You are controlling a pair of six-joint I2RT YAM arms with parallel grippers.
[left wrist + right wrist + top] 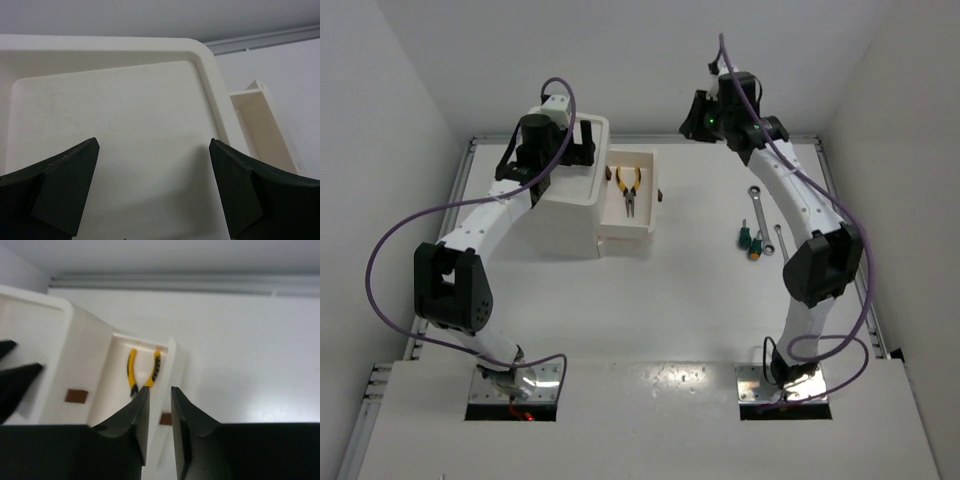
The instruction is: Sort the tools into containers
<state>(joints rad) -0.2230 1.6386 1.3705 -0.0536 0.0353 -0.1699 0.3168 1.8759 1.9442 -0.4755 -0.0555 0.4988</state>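
Note:
The white drawer unit (570,225) stands at the back left. One drawer (645,160) is pulled out to the right, and the yellow-handled pliers (627,186) lie in it; they also show in the right wrist view (132,371). My left gripper (588,140) is open and empty just above the bare top tray (140,110). My right gripper (695,118) is raised to the right of the drawer, empty, its jaws a narrow gap apart (160,390). Two silver wrenches (757,202) (779,240) and two green screwdrivers (744,237) (756,247) lie on the table at the right. The green-handled pliers are not in view.
Dark-red knobs show on the open drawer's front (663,196) and on the unit (76,395). White walls close in the table at the back and both sides. The right arm's forearm (800,200) runs to the right of the wrenches and screwdrivers.

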